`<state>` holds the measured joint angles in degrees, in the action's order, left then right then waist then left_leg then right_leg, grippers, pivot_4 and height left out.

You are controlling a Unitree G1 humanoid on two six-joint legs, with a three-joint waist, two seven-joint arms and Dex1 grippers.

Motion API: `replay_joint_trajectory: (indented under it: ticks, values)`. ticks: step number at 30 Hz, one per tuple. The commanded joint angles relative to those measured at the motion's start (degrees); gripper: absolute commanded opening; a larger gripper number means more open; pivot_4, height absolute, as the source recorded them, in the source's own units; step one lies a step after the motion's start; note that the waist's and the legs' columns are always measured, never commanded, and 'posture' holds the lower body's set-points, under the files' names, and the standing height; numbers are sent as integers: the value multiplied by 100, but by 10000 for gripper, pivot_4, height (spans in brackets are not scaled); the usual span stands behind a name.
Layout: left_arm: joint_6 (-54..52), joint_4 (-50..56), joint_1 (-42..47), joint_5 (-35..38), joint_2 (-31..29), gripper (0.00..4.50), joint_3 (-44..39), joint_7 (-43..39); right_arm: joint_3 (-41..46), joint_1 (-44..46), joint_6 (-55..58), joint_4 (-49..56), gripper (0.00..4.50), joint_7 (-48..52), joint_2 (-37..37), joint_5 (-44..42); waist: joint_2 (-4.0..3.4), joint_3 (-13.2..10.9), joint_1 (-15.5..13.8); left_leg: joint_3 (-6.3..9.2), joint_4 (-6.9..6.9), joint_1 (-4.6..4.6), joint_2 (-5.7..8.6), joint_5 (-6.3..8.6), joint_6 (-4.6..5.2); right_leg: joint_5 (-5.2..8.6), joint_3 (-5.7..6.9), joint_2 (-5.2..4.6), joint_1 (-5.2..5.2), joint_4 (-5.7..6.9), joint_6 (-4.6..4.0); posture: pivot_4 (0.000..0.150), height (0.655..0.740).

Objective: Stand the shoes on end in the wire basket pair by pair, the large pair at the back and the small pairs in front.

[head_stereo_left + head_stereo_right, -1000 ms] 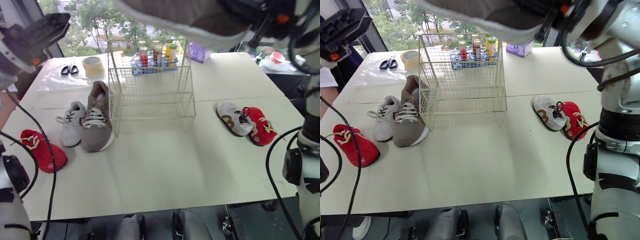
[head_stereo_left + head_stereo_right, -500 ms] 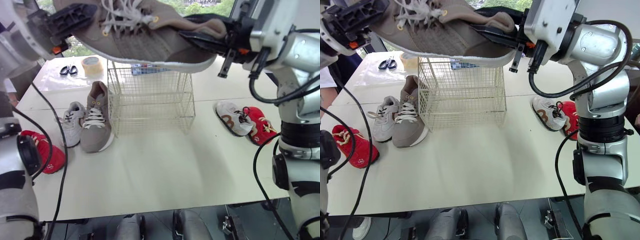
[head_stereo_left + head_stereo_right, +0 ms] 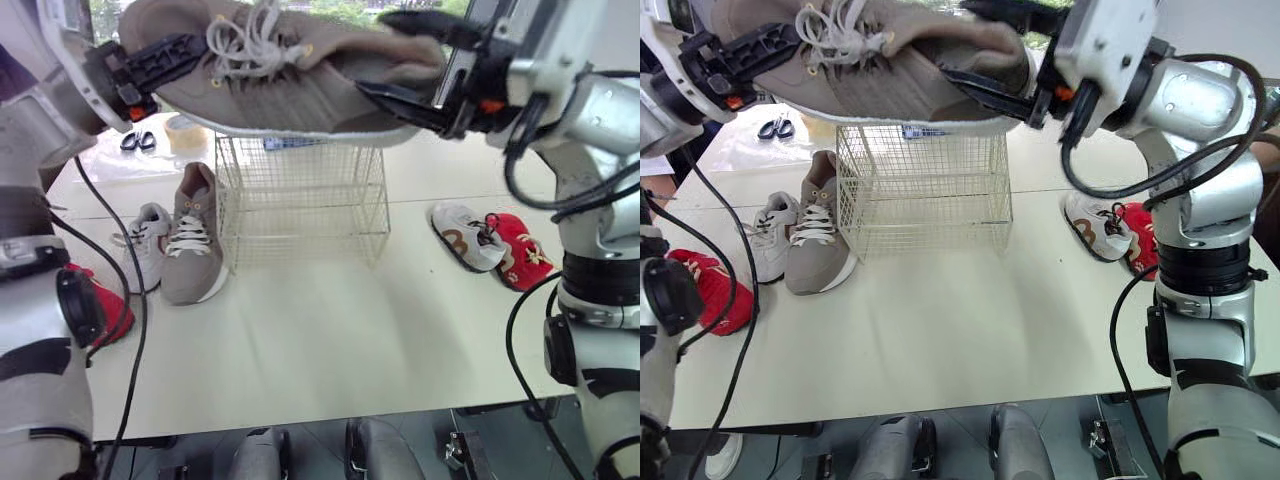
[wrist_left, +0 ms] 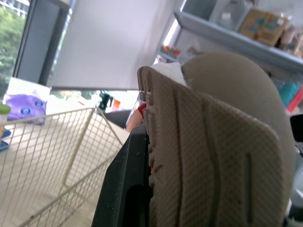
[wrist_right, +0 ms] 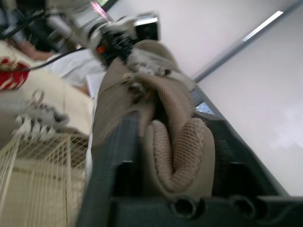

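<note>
Big shoe [image 3: 290,85], taupe with pale laces, aloft over the basket [image 3: 300,205], roughly level, sole down, toe to the left. Basket of cream wire, upright. Mate [image 3: 192,245] lying flat just left of it, toe nearest. White shoe [image 3: 146,248] touching the mate's left side. Left red shoe [image 3: 720,300] farther out, partly hidden. Well right of the basket, white-brown shoe [image 3: 465,238] and right red shoe [image 3: 522,252], seemingly touching.

Looks like a lab or office room: a big white desk [image 3: 300,340] is sitting by a tree-facing window [image 4: 12,33], tape [image 3: 185,135] and scissors [image 3: 138,140] lying upper left.
</note>
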<state>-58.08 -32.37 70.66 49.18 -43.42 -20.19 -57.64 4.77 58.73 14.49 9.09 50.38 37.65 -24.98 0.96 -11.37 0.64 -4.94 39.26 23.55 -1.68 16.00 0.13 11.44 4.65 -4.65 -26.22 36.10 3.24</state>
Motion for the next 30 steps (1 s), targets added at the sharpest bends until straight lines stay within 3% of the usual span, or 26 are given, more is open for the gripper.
replay_joint_trajectory:
  ticks: [1, 2, 4, 6, 8, 11, 17, 30]
  values:
    - [117, 790, -284, 620, 218, 7061, -1156, 1032, 1073, -140, 804, 26, 41721, -756, -20, -865, 0, 0, -2, 0, 0, 0, 0, -1, -1, 0, 0, -3, -1, 1, 0, 1500, 7400]
    - [135, 1051, -440, 687, 328, 7061, -1289, 1263, 1216, -185, 990, 61, 44163, -869, -17, -1048, 0, 0, -3, 1, 0, 0, 0, -1, -1, -1, 0, -4, 0, 2, -1, 1500, 7400]
    - [102, 1605, -646, 1140, 711, 7061, -1749, 1979, 1612, -269, 1506, 129, 44163, -1390, -140, -1573, 0, 0, -9, 1, -2, 0, -1, -1, -2, -1, 1, -6, 0, 3, -1, 1500, 7400]
    - [391, 2263, -795, 1671, 1335, 7061, -2254, 2933, 2103, -539, 2281, 268, 44163, -2172, -522, -2743, 10, 6, -22, 5, -1, 0, -1, -2, -4, -2, 1, -6, 2, 2, -1, 1500, 7400]
    - [708, 2857, -952, 2051, 1903, 7061, -2483, 3629, 2294, -841, 2702, 494, 44163, -2868, -1078, -3843, 19, 10, -18, 16, 1, -11, -2, -3, -6, -2, 4, -8, 24, -1, -2, 1500, 7400]
    - [1078, 3471, -1164, 2478, 2560, 7061, -2470, 4283, 2077, -1168, 2705, 829, 44163, -3627, -2026, -4650, 18, 10, 18, 15, 0, -23, -4, -3, -6, -5, 2, -16, 37, -2, -5, 1500, 7400]
    - [1251, 3862, -1823, 3133, 3405, 7061, -1916, 4738, 1126, -972, 2252, 584, 44163, -3656, -3183, -4291, 12, 12, 5, 17, -3, -28, -5, -2, -2, -6, 6, 6, 33, 4, -8, 1500, 7400]
    - [1518, 3808, -2326, 3649, 3322, 7061, -1287, 4744, 705, -459, 1884, -177, 44163, -2607, -3079, -3758, 16, 11, 1, 26, 7, -16, 2, 15, 31, -7, 14, 7, 40, -3, -6, 1500, 7400]
